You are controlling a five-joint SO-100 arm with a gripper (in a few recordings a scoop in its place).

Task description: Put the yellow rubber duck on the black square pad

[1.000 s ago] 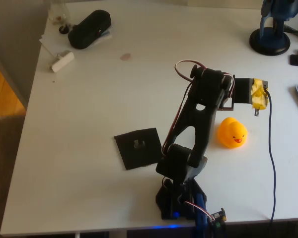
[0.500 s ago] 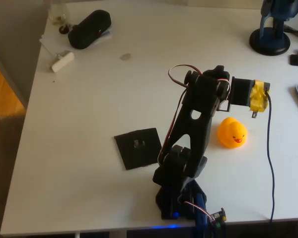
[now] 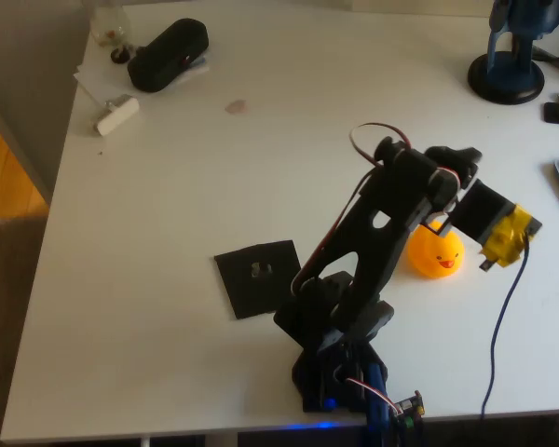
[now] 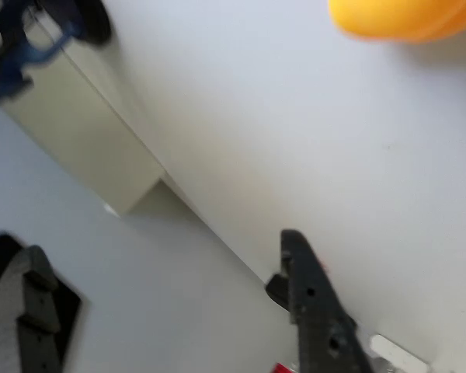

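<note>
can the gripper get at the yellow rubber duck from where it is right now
Probably yes. In the overhead view the gripper hangs just behind the yellow rubber duck, apart from it. In the wrist view its fingers are spread, with mostly grey background between.

This looks like a home desk or hobby workspace. A plain white bench (image 3: 168,168) stands over warm wooden flooring (image 3: 5,177) seen at the left edge of the overhead view. Everyday clutter sits at its far corners: a black oblong case (image 3: 168,54) on some papers (image 3: 98,82), and a blue desk stand (image 3: 511,56) with a round black foot. A small black arm (image 3: 373,242) with exposed wires and yellow tape is fixed at the bench's near edge.
</note>
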